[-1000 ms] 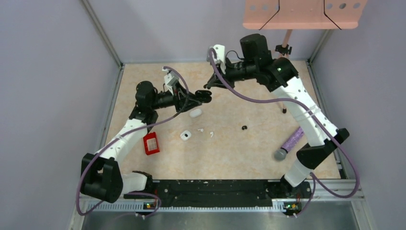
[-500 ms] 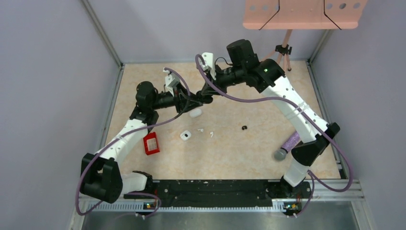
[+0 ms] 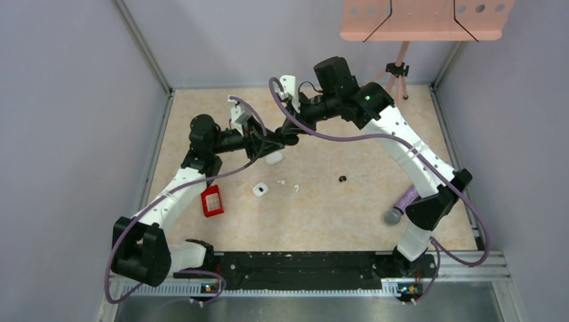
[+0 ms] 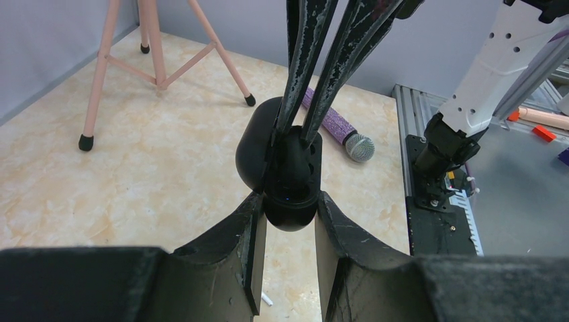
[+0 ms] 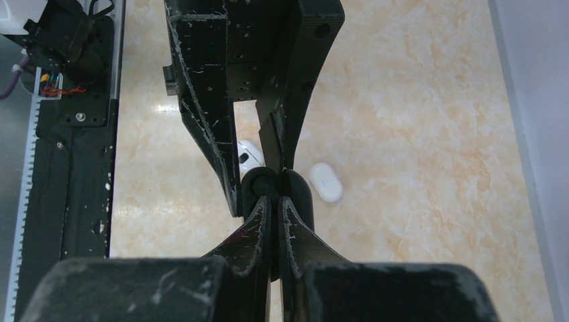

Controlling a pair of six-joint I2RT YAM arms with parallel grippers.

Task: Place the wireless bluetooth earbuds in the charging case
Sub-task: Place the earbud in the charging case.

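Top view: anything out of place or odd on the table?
Nothing looks damaged or spilled. A white earbud and a second white earbud lie loose beside the small white case. What looks like a black earbud sits alone further right. A microphone lies on its side by the right arm.

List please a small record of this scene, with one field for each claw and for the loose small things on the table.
left claw: shut on black charging case, lid open
right claw: tips at the case opening, nearly closed; contents hidden
white earbuds: two, loose, beside open white case
black earbud: loose, nearer the right arm
closed white case: below both claws
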